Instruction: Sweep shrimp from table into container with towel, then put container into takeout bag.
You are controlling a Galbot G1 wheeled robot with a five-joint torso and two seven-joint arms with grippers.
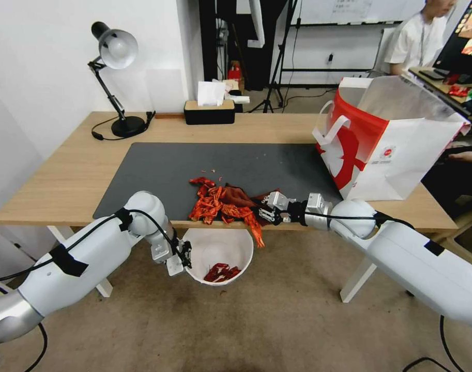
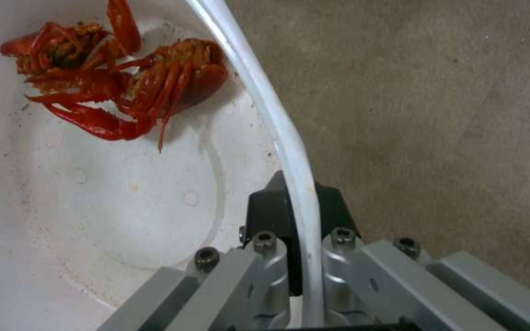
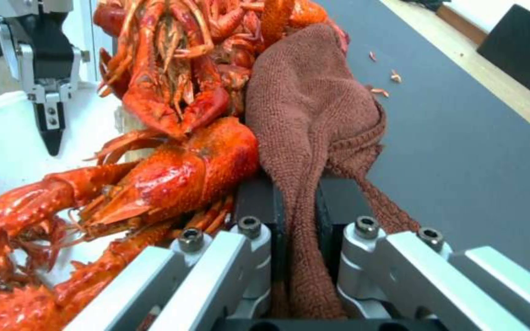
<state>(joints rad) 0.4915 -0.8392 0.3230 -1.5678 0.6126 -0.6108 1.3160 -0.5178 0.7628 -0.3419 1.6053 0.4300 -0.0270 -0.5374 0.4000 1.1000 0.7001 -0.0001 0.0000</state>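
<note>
Round white deep plastic container (image 1: 219, 247) held below the front edge of the light-wood worktop (image 1: 65, 175), its rim clamped by the left tool (image 1: 184, 256), a few red-orange shrimp (image 1: 221, 204) inside, the rest piled at the edge, brown towel (image 3: 314, 115) pinched by the right tool (image 1: 267, 212), red and white paper takeout bag (image 1: 385, 144) standing at the worktop's right.

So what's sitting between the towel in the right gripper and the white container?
The shrimp pile lies between the towel and the container, heaped at the table edge, per the head view.
</note>
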